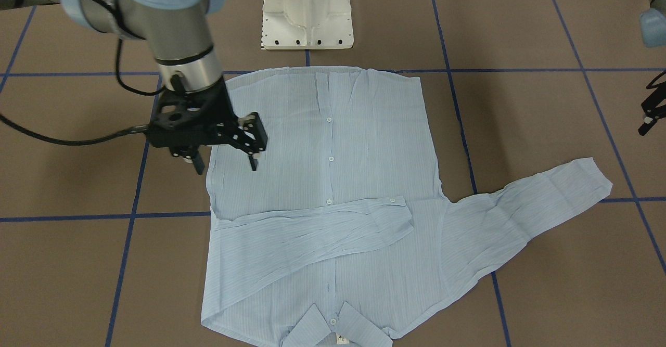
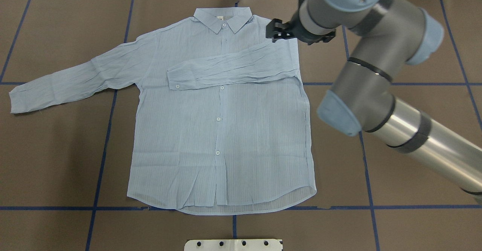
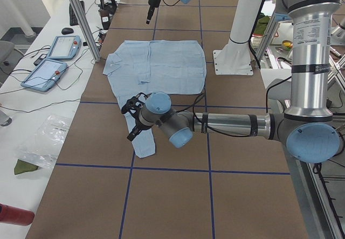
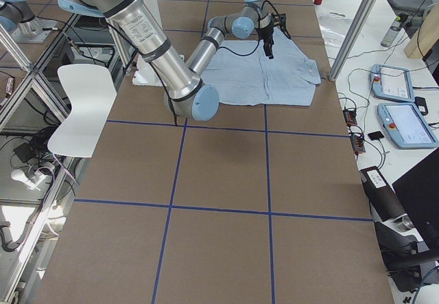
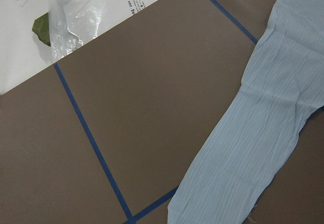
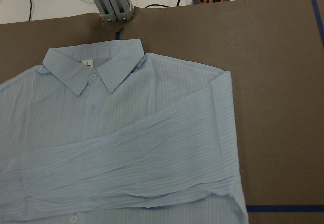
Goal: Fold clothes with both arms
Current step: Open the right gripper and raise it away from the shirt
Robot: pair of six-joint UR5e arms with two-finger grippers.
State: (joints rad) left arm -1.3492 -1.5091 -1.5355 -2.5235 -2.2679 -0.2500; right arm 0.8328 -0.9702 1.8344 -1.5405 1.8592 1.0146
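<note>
As it lies flat with its buttons up, the shirt (image 2: pixel 222 130) fills the middle of the table (image 2: pixel 49 160). Seen from above, its collar (image 2: pixel 222 17) is at 12 o'clock. Its bottom edge is at 6 o'clock, near the robot. One sleeve (image 2: pixel 233 68) is folded across the chest, with its cuff pointing to 9 o'clock. The other sleeve (image 2: pixel 75 79) lies stretched out on the table toward 9 o'clock. The right gripper (image 1: pixel 226 166) hangs over the shirt's edge by the shoulder, at about 1 o'clock. Its two fingers are wide apart and it holds nothing. The left gripper (image 3: pixel 130 131) hangs above the stretched-out sleeve. It is wide open. Blue tape lines (image 2: pixel 101 160) cross the brown table
</note>
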